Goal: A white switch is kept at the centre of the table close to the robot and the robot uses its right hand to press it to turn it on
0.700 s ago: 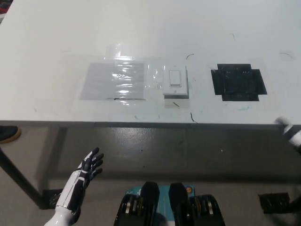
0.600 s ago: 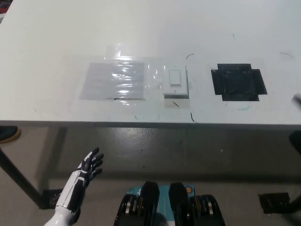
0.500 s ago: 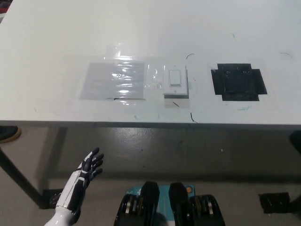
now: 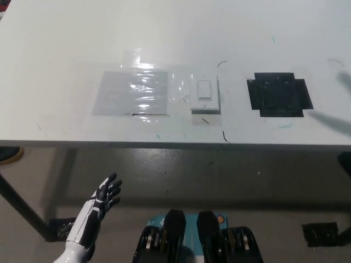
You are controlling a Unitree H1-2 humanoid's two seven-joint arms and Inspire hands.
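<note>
The white switch (image 4: pixel 204 94) lies flat on the white worktop (image 4: pixel 164 33), near its near edge and about centre, its long axis running near to far. A clear taped sheet (image 4: pixel 131 92) lies just left of it and a black tape patch (image 4: pixel 279 94) well to the right. Below the near edge is grey floor. The left hand (image 4: pixel 96 209) hangs low at the left, fingers spread, holding nothing. The right hand is out of view, only its shadow showing at the right edge; its fingers cannot be told.

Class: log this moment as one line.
switch: untouched, table centre | left hand: open, below table edge | right hand: out of view, only shadow at right edge
</note>
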